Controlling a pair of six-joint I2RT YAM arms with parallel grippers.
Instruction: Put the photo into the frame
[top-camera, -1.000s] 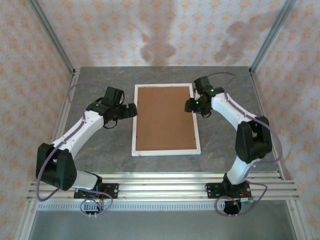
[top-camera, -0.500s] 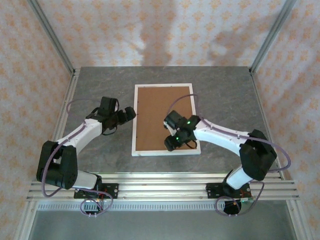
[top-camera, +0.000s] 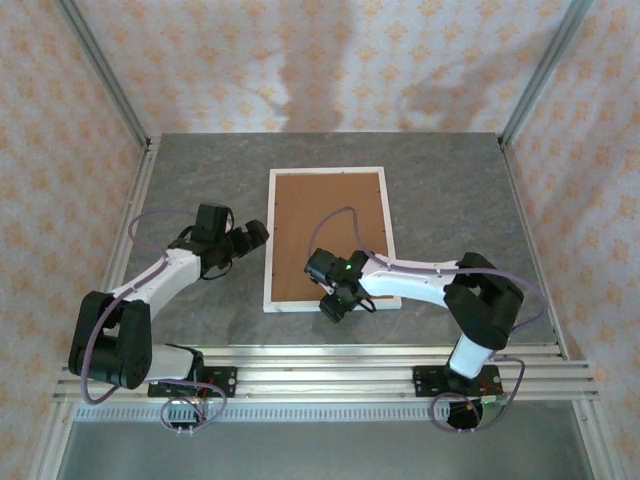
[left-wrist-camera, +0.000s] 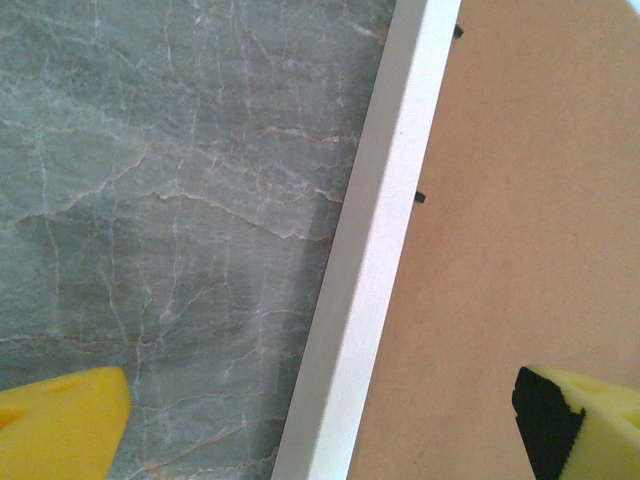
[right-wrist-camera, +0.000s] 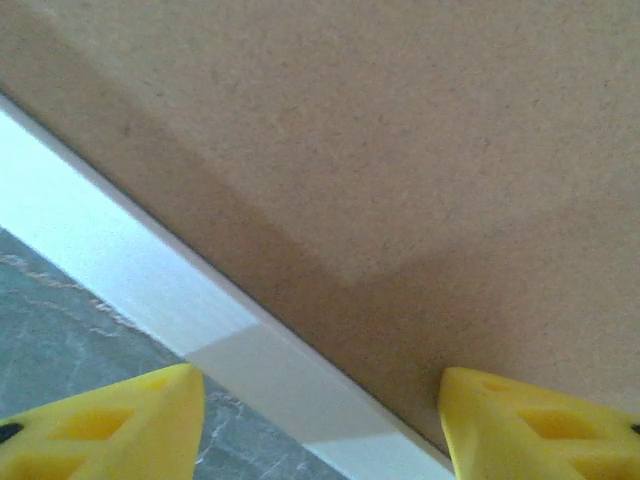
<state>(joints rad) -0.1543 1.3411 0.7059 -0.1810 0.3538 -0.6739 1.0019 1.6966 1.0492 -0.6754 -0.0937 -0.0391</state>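
Left arm: We saw it reach in from the left, barely shifted from a second earlier, only a little nearer along the frame's left border.
Left jaws: They stayed released at full spread. In the wrist view one yellow fingertip (left-wrist-camera: 60, 420) hung over the bare worktop (top-camera: 440, 190) and the other over the board, with the white border running between them and nothing grasped.
Frame: The frame (top-camera: 327, 171) lay flat in the middle of the worktop, back side up, long sides running away from the arms. It had not moved.
Backing board: The brown backing board (top-camera: 325, 230) sat inside the frame's border and filled the opening.
Photo: We could not tell where the photo was. We judged it most likely lay under the board, already in the frame.
Right arm: This was the big change. A second earlier its wrist had been at the far part of the frame's right border; it had since swept across the board to the near border, close to its middle.
Right jaws: They were released and were closing, still part open. Its fingertips (right-wrist-camera: 110, 420) stood apart over the near border, one above the worktop and one above the board, gripping nothing.
Meaning: We judged the arms were lining up on two borders, perhaps to press the board down or lift the frame.
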